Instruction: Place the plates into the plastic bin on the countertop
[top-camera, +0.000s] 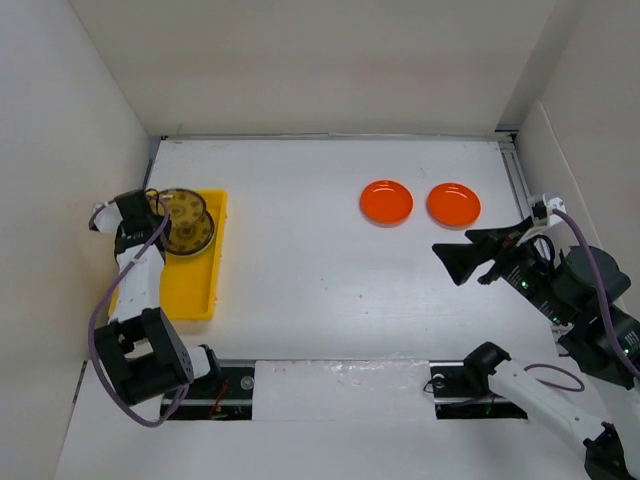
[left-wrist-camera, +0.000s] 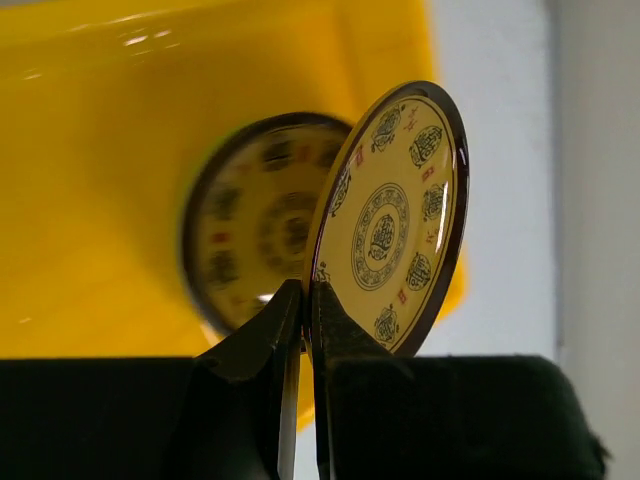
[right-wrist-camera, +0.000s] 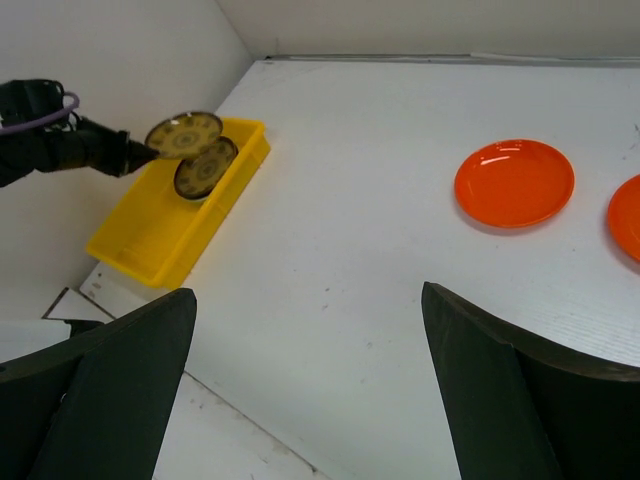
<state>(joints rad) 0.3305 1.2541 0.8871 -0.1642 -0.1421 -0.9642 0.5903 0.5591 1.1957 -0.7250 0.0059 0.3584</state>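
The left end effector (left-wrist-camera: 305, 295) is closed tight on the rim of a brown-gold plate (left-wrist-camera: 390, 220); its two black fingers pinch the lower edge, one on each face, and the rest of the plate stands out past the fingertips, away from the wrist; the plate is tilted steeply, with its patterned face showing in the left wrist view; it hangs over the far end of the yellow bin (top-camera: 185, 290), clear of the bin's floor.

Just beyond and below it, a second brown-gold plate (left-wrist-camera: 250, 225) lies inside the same far end of the bin; from above the two plates overlap, and whether they touch cannot be told; whether the lower one lies flat or leans on the bin wall is also unclear; the near part of the bin shows only bare yellow floor.

The bin sits at the left side of the white worktop (top-camera: 320, 260), close to the left wall.

The right end effector (top-camera: 447, 262) hovers with its fingers spread wide and grips nothing; an orange plate (top-camera: 386, 202) and a second orange plate (top-camera: 453, 204) rest side by side on the worktop, apart from each other, just beyond those open fingers and well apart from the bin.
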